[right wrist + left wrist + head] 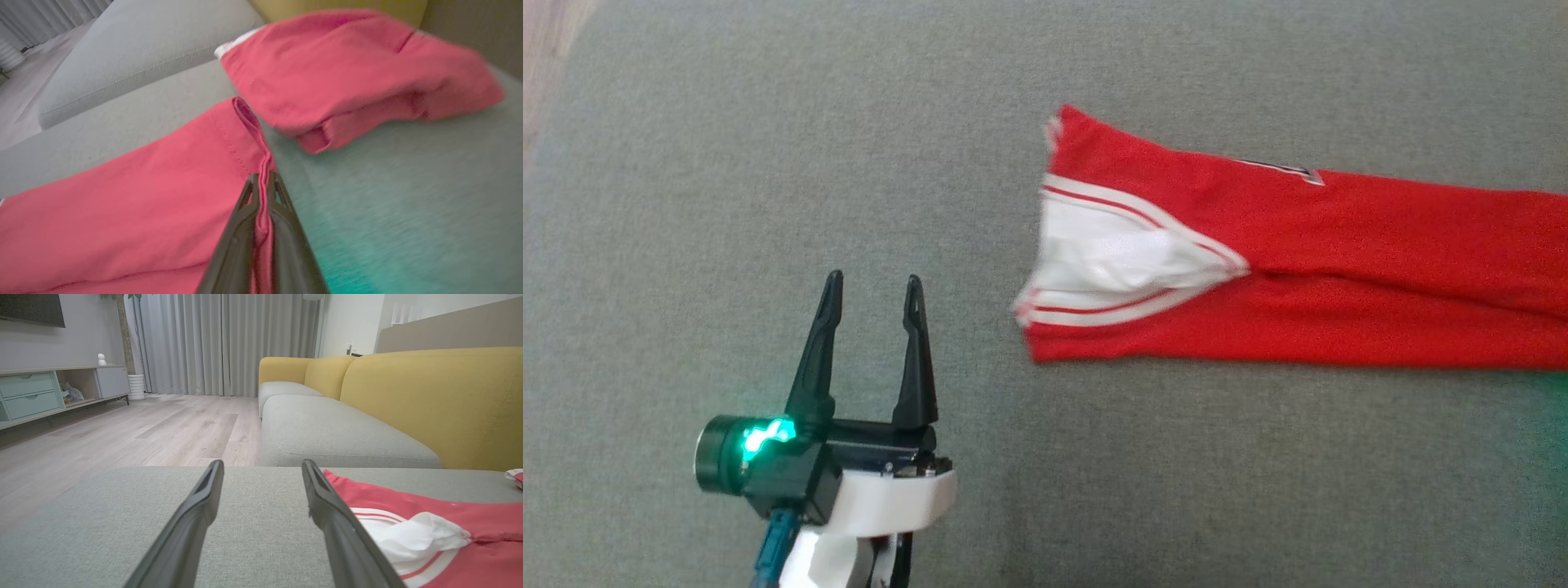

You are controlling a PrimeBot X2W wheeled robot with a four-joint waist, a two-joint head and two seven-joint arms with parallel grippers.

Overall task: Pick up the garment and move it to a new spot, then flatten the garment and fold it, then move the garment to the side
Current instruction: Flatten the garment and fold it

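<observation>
Red garment clamped by my right end effector, left end effector open; folding, I judge: next carry the hem over.

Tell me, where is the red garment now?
The red garment lies on the grey cushion in the head view's right half, up and right of the open left gripper, not touching it.

Red matt cloth noted on garment; white lining seen smoother, faint sheen. Cushion covered in grey woven cloth, coarse, matt. Left claw fingers moulded in dark matt plastic; wrist shell finished in glossy white plastic. Floor laid in pale wood-grain planks.
</observation>
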